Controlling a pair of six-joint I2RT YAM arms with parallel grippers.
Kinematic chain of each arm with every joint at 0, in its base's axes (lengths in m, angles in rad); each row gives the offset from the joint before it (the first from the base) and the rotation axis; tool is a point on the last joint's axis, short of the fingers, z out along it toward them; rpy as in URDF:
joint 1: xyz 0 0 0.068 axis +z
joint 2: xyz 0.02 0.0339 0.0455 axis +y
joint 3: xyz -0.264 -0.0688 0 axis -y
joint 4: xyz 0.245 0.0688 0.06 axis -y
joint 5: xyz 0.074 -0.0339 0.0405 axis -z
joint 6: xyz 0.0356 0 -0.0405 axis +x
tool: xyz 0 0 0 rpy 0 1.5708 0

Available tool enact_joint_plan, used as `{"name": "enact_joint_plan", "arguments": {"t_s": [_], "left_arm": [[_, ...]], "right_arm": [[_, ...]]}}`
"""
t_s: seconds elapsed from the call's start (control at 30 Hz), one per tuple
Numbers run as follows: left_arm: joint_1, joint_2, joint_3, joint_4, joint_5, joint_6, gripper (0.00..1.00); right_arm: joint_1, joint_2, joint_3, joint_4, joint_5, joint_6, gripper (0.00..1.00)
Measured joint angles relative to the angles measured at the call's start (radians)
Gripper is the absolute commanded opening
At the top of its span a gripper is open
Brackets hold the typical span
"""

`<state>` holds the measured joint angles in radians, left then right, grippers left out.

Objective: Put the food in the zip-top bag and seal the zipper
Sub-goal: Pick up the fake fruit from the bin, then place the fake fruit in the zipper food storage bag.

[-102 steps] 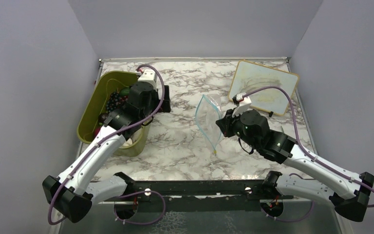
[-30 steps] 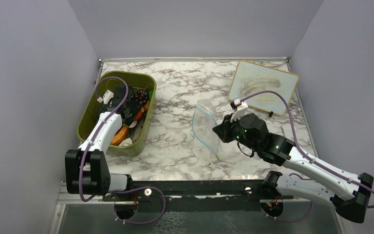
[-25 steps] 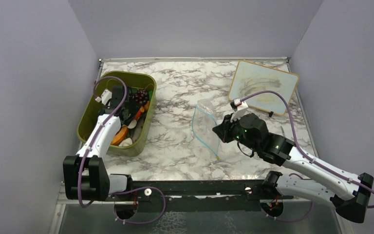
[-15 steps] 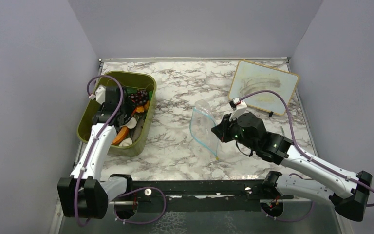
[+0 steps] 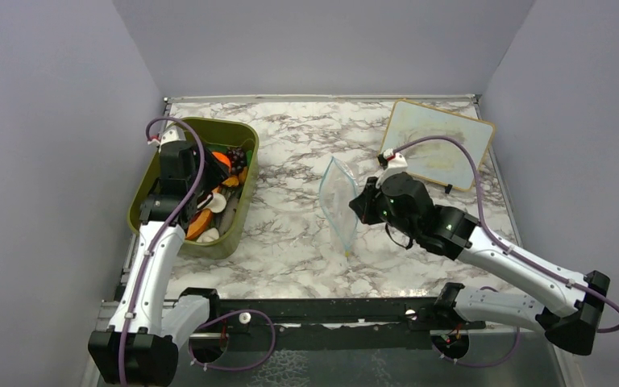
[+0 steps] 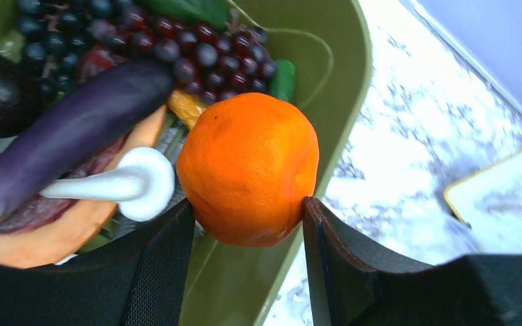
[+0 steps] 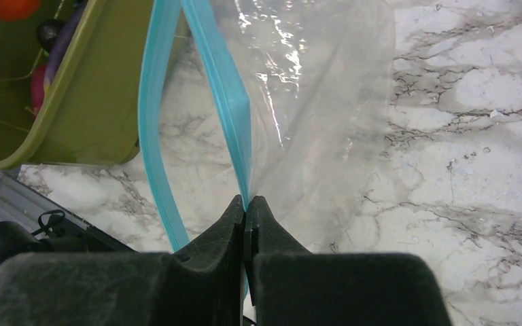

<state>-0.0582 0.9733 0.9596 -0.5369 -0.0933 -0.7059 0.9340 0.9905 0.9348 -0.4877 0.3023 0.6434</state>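
One round orange [image 6: 248,170] is clamped between the two fingers of the left gripper [image 6: 248,207], over the single olive tub [image 6: 343,102]. Two grape bunches [image 6: 204,54], one purple eggplant [image 6: 75,129] and other pieces lie in the tub. One zip-top bag [image 7: 326,102] is held upright over the middle of the marble table [image 5: 290,234], its mouth parted. The right gripper [image 7: 247,207] pinches one side of the teal zipper [image 7: 228,102] tight. One white board [image 5: 439,145] lies at the far right.

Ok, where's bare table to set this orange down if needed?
Marble table is bare between the green tub and the zip-top bag, and along the far edge between tub and white board. Inside the tub is crowded with food.
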Motion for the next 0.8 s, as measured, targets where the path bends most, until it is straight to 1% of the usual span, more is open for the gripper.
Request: {"name": "enact_joint_plan", "arguments": {"t_s": [0.17,0.27,0.43,0.57,0.8], "left_arm": [[0.0,-0.01,0.028,-0.003,0.166,0.09,0.33],[-0.004,-0.015,0.048,0.017,0.267,0.115,0.33],[-0.015,-0.032,0.039,0.068,0.423,0.122,0.33],[-0.036,-0.042,0.003,0.127,0.565,0.119,0.33],[-0.126,-0.053,-0.049,0.26,0.766,0.101,0.33]], "right_arm": [[0.0,0.087,0.052,-0.043,0.022,0.056,0.01],[0.0,0.131,0.076,-0.047,0.021,0.082,0.01],[0.0,0.148,0.079,-0.02,-0.004,0.109,0.01],[0.0,0.15,0.079,0.016,-0.011,0.121,0.01],[0.0,0.163,0.079,0.055,-0.033,0.13,0.01]]}}
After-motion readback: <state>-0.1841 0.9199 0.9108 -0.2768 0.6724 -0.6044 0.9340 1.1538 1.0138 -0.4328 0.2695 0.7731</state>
